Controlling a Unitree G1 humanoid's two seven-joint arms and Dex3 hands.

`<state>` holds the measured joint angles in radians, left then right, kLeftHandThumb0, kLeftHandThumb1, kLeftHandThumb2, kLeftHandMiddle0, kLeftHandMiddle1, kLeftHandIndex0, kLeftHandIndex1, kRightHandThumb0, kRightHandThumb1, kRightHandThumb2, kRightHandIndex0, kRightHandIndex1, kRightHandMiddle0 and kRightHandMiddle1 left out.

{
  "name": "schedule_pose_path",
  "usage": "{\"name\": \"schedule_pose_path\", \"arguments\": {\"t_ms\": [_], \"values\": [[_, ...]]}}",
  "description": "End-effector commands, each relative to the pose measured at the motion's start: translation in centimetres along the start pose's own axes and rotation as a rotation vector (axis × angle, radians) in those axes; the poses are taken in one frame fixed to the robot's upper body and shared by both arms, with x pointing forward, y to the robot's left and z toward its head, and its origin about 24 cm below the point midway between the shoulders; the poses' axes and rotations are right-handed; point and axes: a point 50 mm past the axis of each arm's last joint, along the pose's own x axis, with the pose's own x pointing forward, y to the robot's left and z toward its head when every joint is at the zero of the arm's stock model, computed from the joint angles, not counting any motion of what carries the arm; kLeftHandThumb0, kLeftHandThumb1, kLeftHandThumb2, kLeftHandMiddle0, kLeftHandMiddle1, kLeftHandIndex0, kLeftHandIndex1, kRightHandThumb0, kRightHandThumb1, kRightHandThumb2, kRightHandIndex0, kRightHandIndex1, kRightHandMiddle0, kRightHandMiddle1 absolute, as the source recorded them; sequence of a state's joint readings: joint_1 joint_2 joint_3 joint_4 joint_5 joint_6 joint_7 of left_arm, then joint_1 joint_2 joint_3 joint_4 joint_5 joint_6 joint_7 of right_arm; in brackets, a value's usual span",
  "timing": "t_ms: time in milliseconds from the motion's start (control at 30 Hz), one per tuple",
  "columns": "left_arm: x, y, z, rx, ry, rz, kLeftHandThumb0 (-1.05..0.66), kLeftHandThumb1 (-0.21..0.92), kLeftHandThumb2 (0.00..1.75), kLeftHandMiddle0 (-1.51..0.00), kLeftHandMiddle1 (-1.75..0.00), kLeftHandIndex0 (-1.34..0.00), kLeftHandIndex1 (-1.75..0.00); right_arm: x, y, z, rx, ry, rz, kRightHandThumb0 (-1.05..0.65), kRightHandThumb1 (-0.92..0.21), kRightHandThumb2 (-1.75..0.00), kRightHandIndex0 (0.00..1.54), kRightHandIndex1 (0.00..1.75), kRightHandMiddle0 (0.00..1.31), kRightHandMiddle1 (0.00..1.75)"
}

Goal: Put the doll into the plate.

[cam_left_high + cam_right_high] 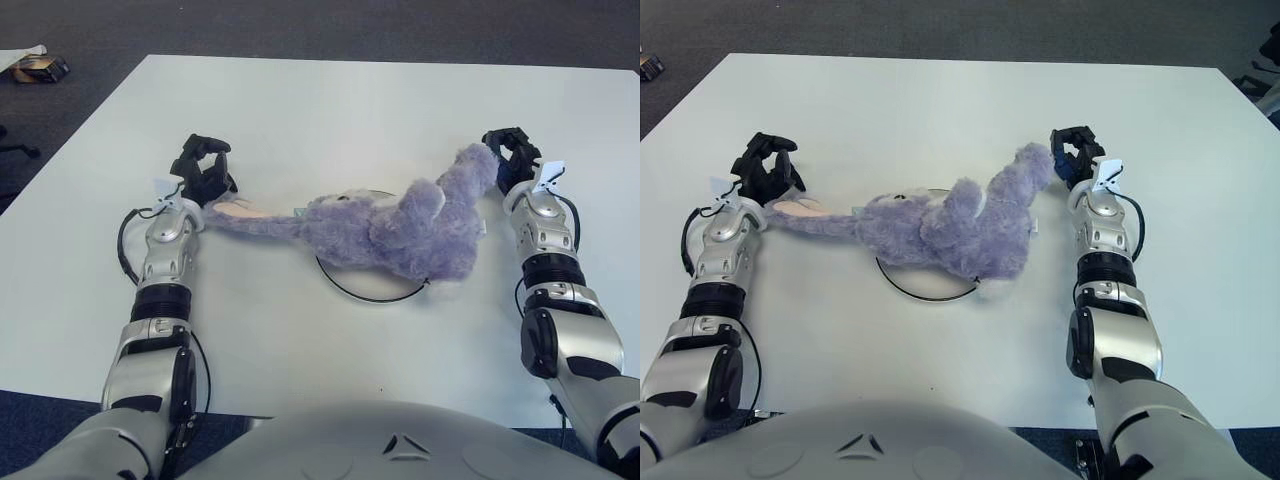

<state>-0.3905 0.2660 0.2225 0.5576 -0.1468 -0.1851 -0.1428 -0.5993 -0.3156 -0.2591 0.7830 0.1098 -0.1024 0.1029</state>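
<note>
Table, white, carries everything I work with. Doll, a purple plush, lies stretched across it, body draped over the plate so that only the dark rim shows at the near and far edges; its pink-lined ear reaches left and one limb reaches right, both beyond the rim. Left hand sits just beside the ear tip, fingers curled and holding nothing. Right hand sits against the raised limb, fingers curled; I see no grasp. I judge placement nearly done: only the overhanging ends are left.
</note>
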Motion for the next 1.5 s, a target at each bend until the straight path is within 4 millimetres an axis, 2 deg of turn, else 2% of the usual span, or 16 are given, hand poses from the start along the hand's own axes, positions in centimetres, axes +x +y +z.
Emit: {"name": "schedule_pose_path", "arguments": {"t_ms": [0,500,833,1100,1467], "values": [[-0.7,-0.2,-2.1,-0.020,0.112,0.032,-0.37,0.74,0.78,-0.94,-1.75,-0.30,-1.75,-0.5,0.8,-1.9,0.048,0.087,0.003,-0.36,-0.84,-0.64,0.54,1.51,0.25,1.75],[-1.3,-0.4,-2.2,-0.049,0.122,0.043,-0.37,0.76,0.74,-0.92,-1.75,-0.29,-1.75,-1.1,1.5,-2.8,0.047,0.122,-0.018,-0.38,-0.68,-0.85,0.60,1.54,0.34,1.75],[-1.8,-0.2,-2.3,-0.063,0.120,0.093,-0.37,0.76,0.75,-0.94,-1.75,-0.29,-1.75,-2.2,1.5,-3.0,-0.003,0.103,-0.031,-0.41,-0.58,-0.99,0.67,1.68,0.41,1.75],[-2.4,-0.8,-1.9,-0.060,0.119,0.117,-0.37,0.73,0.78,-0.96,-1.75,-0.31,-1.75,-3.2,1.9,-3.0,-0.011,0.066,-0.044,-0.41,-0.55,-1.01,0.69,1.73,0.43,1.75],[-3.0,-1.0,-1.5,-0.060,0.103,0.110,-0.38,0.72,0.80,-0.98,-1.75,-0.32,-1.75,-4.1,2.8,-3.4,0.064,-0.031,-0.036,-0.43,-0.50,-1.08,0.81,1.75,0.47,1.75]]}}
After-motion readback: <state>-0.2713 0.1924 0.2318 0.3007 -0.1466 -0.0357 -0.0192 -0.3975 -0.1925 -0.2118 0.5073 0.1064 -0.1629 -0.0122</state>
